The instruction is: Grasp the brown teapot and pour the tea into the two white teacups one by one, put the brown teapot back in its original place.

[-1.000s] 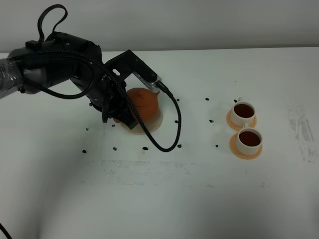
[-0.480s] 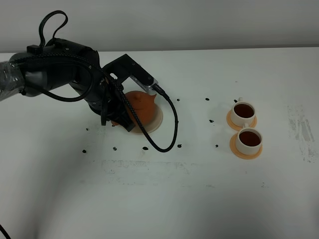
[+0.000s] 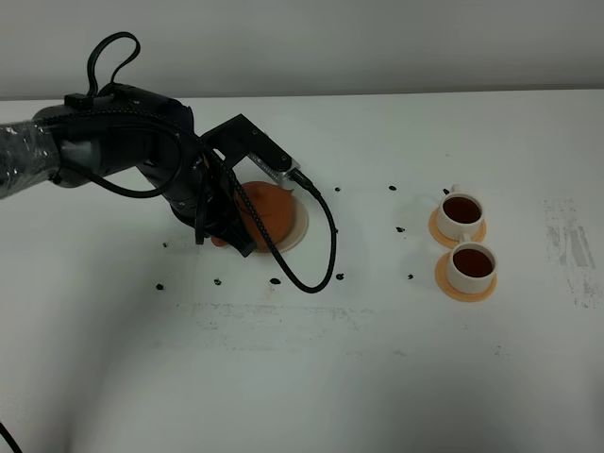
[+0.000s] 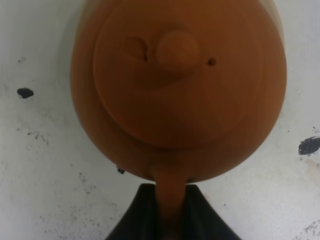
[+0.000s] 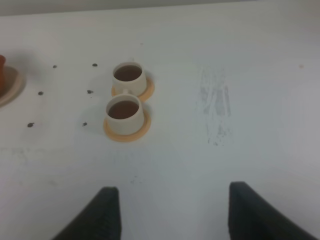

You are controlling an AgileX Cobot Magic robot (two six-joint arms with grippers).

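Teapot (image 3: 271, 209), reddish-brown clay with a knobbed lid, sits on the cream saucer (image 3: 297, 225) left of the table's middle, largely covered in the high view by the left arm's black wrist and its looping cable (image 3: 316, 255). The left gripper (image 4: 169, 210) reaches down over the pot's rear; in the left wrist view its two dark fingers (image 4: 134, 215) stand on either side of the loop handle, the jaws drawn in narrow around it, and they appear to pinch it, though the contact itself lies at the frame's edge and is blurred. The lid knob (image 4: 178, 49) and a small vent hole beside it face the wrist camera squarely, so the pot looks upright. Well to the right stand the two white teacups, the farther cup (image 3: 461, 213) and the nearer cup (image 3: 472, 265), each on an orange coaster (image 3: 464, 288) and each holding dark tea. The right gripper (image 5: 170, 212) hangs above bare white table (image 3: 377, 377), jaws about half open and holding nothing. Dark specks (image 3: 393, 188) dot the tabletop between pot and cups.
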